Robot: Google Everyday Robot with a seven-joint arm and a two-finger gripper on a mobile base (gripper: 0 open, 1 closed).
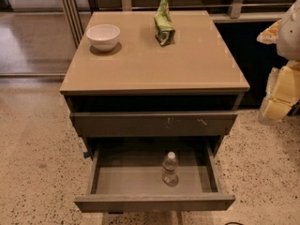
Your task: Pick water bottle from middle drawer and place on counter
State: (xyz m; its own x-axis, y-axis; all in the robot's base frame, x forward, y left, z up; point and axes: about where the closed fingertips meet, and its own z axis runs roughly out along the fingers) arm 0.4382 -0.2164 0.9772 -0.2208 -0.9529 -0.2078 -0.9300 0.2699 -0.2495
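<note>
- The middle drawer [126, 179] is standing pulled open, below and left of the gripper [280, 97]; the water bottle [170, 168] is standing upright on its grey floor, well apart from the gripper.
- The gripper is hanging at the right edge of the view, beside the cabinet; it is spread open.
- A scratched drawer front [154, 124] is sitting left of the gripper.
- The counter [154, 64] is lying up and left of the gripper; a green bag [164, 22] is resting on it, and a white bowl [103, 35] farther left.
</note>
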